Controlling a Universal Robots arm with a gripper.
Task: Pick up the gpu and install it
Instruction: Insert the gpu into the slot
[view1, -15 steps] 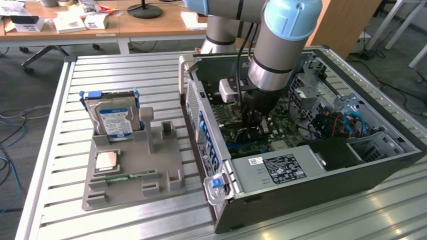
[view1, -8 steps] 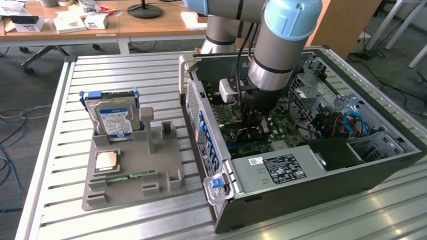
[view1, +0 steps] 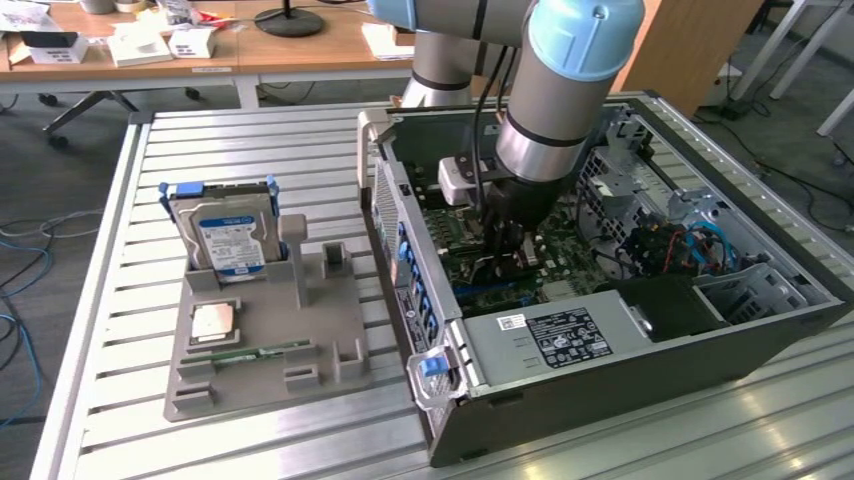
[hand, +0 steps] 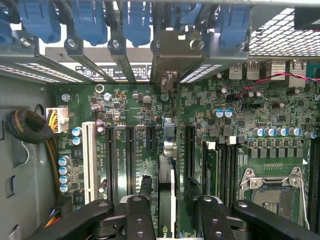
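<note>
- The gripper (hand: 169, 212) is down inside the open computer case (view1: 747, 330), open around the gpu (hand: 168, 165), which stands on edge between the two black fingers (hand: 140, 217) over the motherboard (hand: 240, 135).
- From the wrist view the card's pale bracket end (hand: 167, 60) sits up against the case's rear wall, among the blue slot latches (hand: 135, 20). I cannot tell whether its lower edge is seated in a slot or only resting above one.
- The likeliest trouble, to my eye, is misalignment: long black slots run close on both sides of the card, and a slight offset would put its edge on the board or on a slot's wall instead of in the groove.
- A tilted card pressed down could bind at the bracket, since that end has to slip between the metal slot covers on the rear wall.
- Room is tight. The white slot (hand: 90, 160) and the capacitors beside it lie on one side, the memory slots (hand: 222, 170) and the empty processor socket (hand: 272, 187) on the other, so the fingers have little sideways play.
- In the exterior view the arm drops in through the case's open side; the power supply (view1: 561, 335) at the near end and the drive cage (view1: 634, 165) at the far end hem it in.
- Outside the case, the grey parts tray (view1: 267, 340) with the hard drive (view1: 227, 235) sits well apart on the slatted table (view1: 120, 300), out of the arm's way.
</note>
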